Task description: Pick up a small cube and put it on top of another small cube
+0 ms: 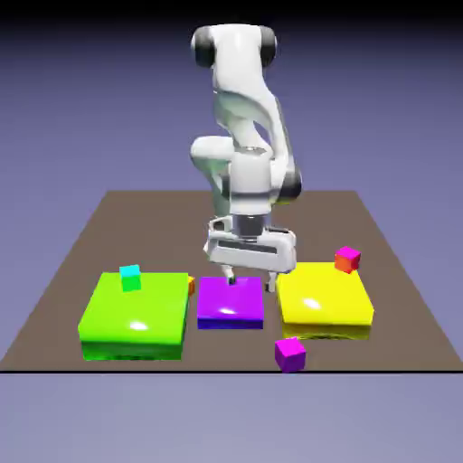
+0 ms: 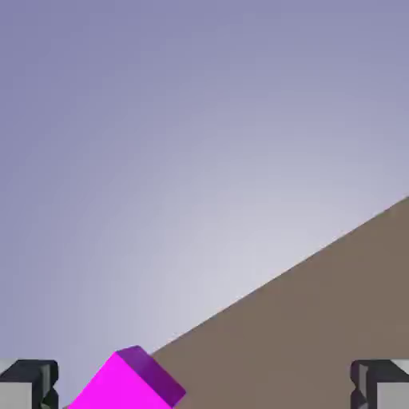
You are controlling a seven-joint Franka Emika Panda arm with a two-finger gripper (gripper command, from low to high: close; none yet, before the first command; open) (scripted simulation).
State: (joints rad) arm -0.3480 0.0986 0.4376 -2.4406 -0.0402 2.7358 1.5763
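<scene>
Exterior and hand views. The white arm's two-finger gripper [image 1: 246, 275] hangs with its jaws spread to full width and empty, tips poised over the far edge of the large flat purple slab [image 1: 231, 306]. The tiny plain magenta-purple cube [image 1: 290, 354] sits on the brown table [image 1: 398, 307] beyond the slab's near corner on the exterior view's right, close to the table's near edge and apart from the gripper. In the hand view the cube [image 2: 128, 383] shows low and left of centre between the grey fingertips [image 2: 29, 383], so the jaws are judged not yet centred on it. A cube has no long axis; either face pair would suit.
</scene>
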